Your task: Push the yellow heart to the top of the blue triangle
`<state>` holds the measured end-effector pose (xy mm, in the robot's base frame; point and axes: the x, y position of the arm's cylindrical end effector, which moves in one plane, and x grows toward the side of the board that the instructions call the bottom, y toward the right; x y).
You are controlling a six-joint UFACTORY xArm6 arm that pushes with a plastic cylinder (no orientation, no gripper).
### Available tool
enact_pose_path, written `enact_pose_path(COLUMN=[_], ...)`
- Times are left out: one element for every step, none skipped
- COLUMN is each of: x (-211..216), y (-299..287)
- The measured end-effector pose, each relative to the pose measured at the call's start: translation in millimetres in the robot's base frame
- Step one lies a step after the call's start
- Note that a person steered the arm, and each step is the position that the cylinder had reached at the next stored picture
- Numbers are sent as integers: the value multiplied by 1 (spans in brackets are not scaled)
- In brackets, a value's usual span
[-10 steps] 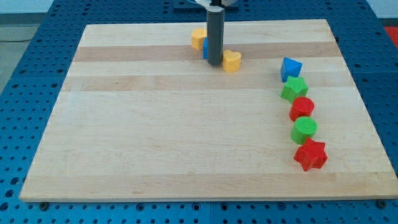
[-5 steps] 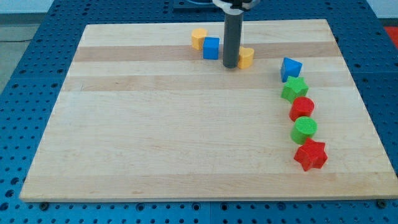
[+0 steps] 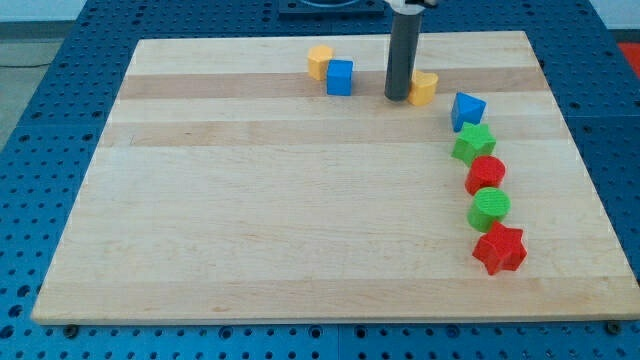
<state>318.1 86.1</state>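
The yellow heart (image 3: 424, 88) lies near the view's top, right of centre, on the wooden board (image 3: 250, 220). My tip (image 3: 397, 98) touches its left side. The blue triangle (image 3: 467, 110) sits a short way to the lower right of the heart, with a small gap between them.
A blue cube (image 3: 340, 77) and a yellow block (image 3: 320, 61) sit left of my tip near the top edge. Below the blue triangle runs a column: green star (image 3: 474, 144), red round block (image 3: 486, 175), green round block (image 3: 490, 208), red star (image 3: 499, 249).
My tip has slid to the view's right and slightly up, pushing the yellow heart with it towards the blue triangle. The blue cube is now uncovered. Other blocks have not moved.
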Motion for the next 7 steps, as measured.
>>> enact_pose_path(x=[-8, -8, -8, -8, -8, -7, -7], y=[-2, 9, 21, 30, 40, 44, 48])
